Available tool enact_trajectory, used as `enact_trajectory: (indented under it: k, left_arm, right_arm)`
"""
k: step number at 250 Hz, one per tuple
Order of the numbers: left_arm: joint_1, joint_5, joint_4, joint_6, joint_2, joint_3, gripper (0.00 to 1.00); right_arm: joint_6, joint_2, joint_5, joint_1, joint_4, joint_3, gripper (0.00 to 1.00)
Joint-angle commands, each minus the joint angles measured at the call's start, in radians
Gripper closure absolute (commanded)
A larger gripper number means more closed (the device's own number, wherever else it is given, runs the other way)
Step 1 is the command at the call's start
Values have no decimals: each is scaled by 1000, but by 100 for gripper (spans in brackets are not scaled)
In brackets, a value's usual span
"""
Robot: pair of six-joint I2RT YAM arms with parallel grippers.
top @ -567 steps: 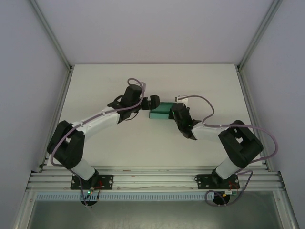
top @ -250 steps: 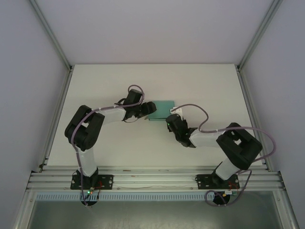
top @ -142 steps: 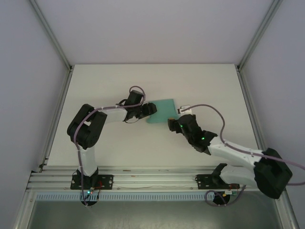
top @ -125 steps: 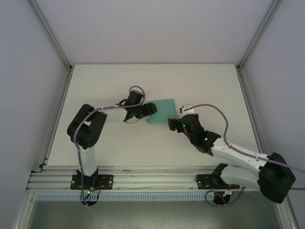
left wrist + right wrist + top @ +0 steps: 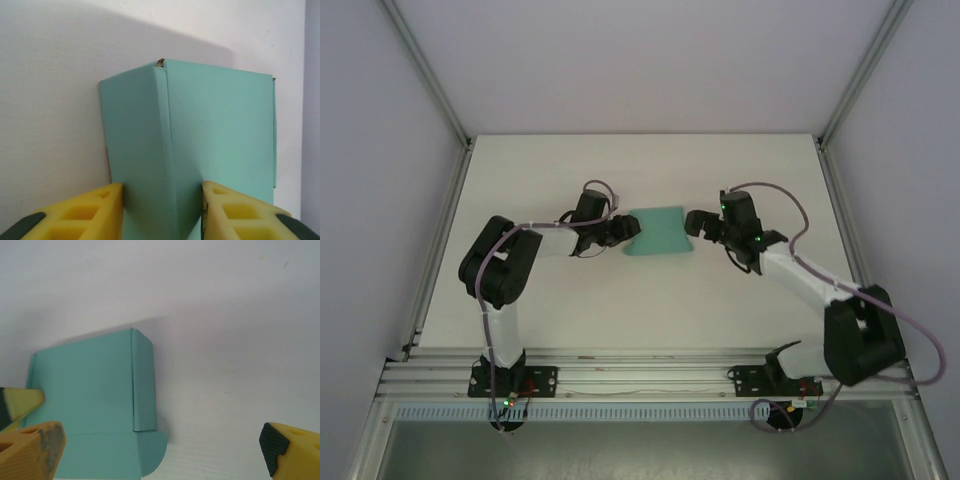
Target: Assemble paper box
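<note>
At the left edge of the paper box [image 5: 660, 232], the left end effector [image 5: 162, 195] straddles its raised wall [image 5: 135, 150], grip indeterminate. Right end effector [image 5: 160, 440] released, near the rounded flap [image 5: 150, 452].

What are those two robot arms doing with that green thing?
They are putting together a small teal paper box that lies on the white table. The left gripper has its yellow fingers on either side of one end of the box, though I can't tell if it is squeezing. The right gripper is wide open at the other end, not holding anything. The box looks mostly folded, with one rounded flap lying flat.
</note>
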Motion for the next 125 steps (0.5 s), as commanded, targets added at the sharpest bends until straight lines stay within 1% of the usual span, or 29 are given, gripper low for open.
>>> enact_trajectory:
  k: [1, 10, 50, 80, 96, 106, 125]
  left_arm:
    - [16, 32, 42, -15, 43, -46, 64]
    - [20, 41, 55, -19, 46, -54, 66]
    - [36, 94, 145, -63, 61, -95, 68]
    - [47, 117, 204, -86, 66, -126, 71]
    - [53, 126, 228, -92, 68, -137, 72]
    - [57, 133, 246, -100, 71, -144, 74]
    - [66, 149, 275, -116, 79, -155, 76]
  right_arm:
    - [46, 102, -169, -38, -24, 74, 0]
    - [58, 140, -208, -52, -15, 98, 0]
    - [135, 299, -427, -107, 113, 177, 0]
    - [143, 385, -502, -121, 129, 235, 0]
    - [129, 412, -542, -122, 126, 253, 0]
    - [127, 426, -560, -122, 116, 263, 0]
    - [117, 444, -583, -122, 107, 266, 0]
